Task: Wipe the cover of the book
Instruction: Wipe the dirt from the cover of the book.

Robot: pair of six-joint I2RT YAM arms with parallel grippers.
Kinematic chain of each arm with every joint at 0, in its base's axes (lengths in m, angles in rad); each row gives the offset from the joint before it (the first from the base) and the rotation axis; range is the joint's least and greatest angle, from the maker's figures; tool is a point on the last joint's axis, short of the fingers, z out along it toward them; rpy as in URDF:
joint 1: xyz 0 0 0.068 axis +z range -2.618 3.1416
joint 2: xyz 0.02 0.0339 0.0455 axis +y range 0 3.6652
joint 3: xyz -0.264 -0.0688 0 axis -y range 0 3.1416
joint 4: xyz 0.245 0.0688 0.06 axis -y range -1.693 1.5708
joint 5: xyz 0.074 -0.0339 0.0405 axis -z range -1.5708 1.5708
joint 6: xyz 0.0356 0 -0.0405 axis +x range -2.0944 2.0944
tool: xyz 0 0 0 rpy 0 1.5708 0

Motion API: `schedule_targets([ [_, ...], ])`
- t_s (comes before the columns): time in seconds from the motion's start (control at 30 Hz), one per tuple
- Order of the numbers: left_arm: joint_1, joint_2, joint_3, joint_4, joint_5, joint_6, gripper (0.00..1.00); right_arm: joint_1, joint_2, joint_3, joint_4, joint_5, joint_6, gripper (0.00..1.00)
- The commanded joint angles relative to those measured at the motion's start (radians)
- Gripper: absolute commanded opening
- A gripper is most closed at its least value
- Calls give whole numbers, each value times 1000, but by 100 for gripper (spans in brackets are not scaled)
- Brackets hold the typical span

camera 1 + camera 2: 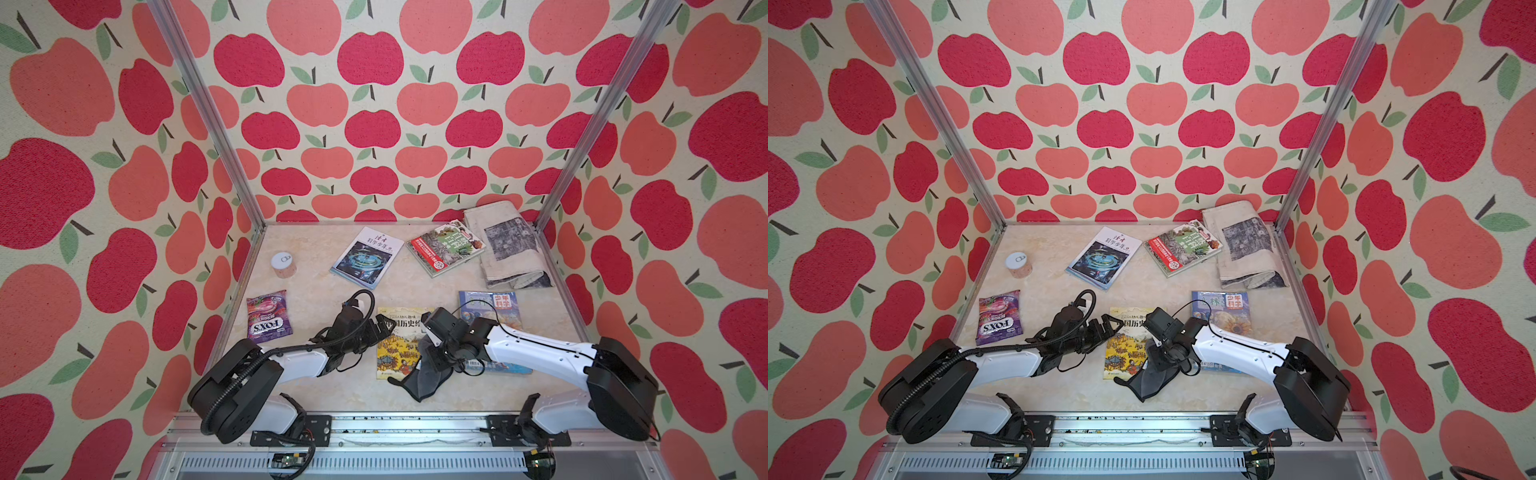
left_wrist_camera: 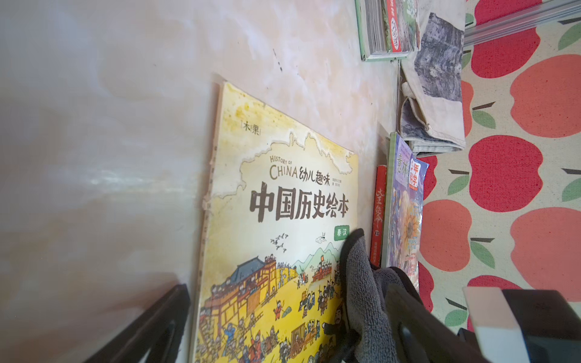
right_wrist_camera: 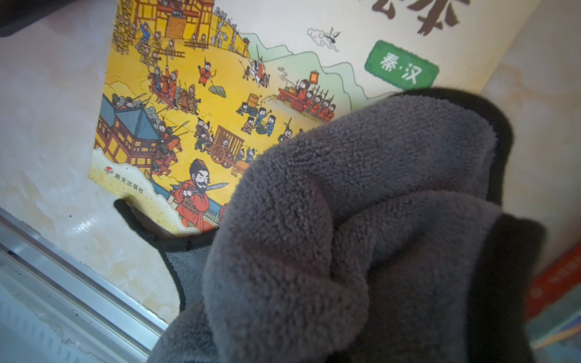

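Two grippers meet at the yellow picture book (image 1: 397, 353), which lies flat in the lower middle of both top views. Its long axis runs up the frame, nearly straight, with the title end toward the upper edge and the publisher's mark toward the lower. The right gripper (image 1: 432, 361) is pinched tight on a grey cloth (image 1: 424, 382), which drapes over the book's lower right corner and onto the table (image 1: 311, 291). The left gripper (image 1: 384, 332) is spread wide at the book's upper left edge; whether it touches cannot be told. A blue magazine (image 1: 494, 307) sits just right of the book. Bare table lies above the book and to its lower left.
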Motion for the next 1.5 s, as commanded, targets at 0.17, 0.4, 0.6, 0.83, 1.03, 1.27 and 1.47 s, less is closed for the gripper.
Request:
schedule_targets([
  [0.17,-10,29,-53,67,-8,-36,100,53,161,114,62,-23,6,1],
  [0.4,-48,67,-52,93,-23,-51,99,101,312,259,95,-62,-16,1],
  [0.6,-48,59,-63,88,-51,-56,99,144,379,328,88,-71,-27,1],
  [0.83,-31,22,-70,50,-54,-54,100,133,279,237,69,-10,-21,1],
  [1.03,88,-28,-169,154,26,-92,99,86,167,111,68,5,-3,1],
  [1.27,158,-173,-199,41,41,-85,99,69,108,56,60,4,6,1],
  [1.47,177,-307,-216,-65,14,-74,99,119,208,134,105,-33,20,1],
])
